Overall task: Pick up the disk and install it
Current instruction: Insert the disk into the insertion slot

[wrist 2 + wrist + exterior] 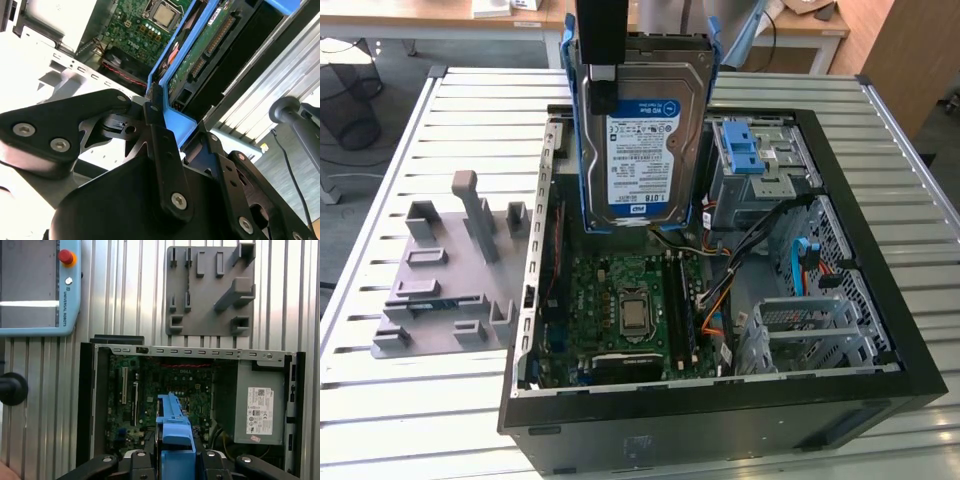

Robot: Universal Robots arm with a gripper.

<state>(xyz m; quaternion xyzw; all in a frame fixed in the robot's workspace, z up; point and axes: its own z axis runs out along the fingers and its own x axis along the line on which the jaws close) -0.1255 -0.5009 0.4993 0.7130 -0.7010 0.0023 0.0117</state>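
Exterior view: disk (642,140), flat silver metal hard drive, white-and-blue label, blue plastic side rails, hangs upright at upper centre of frame above open black computer case (720,425). Black gripper (601,98) clamped on disk's rail edge. Judged: pick done, install pending; seating calls for rails square to grey ribbed drive bay (790,150).
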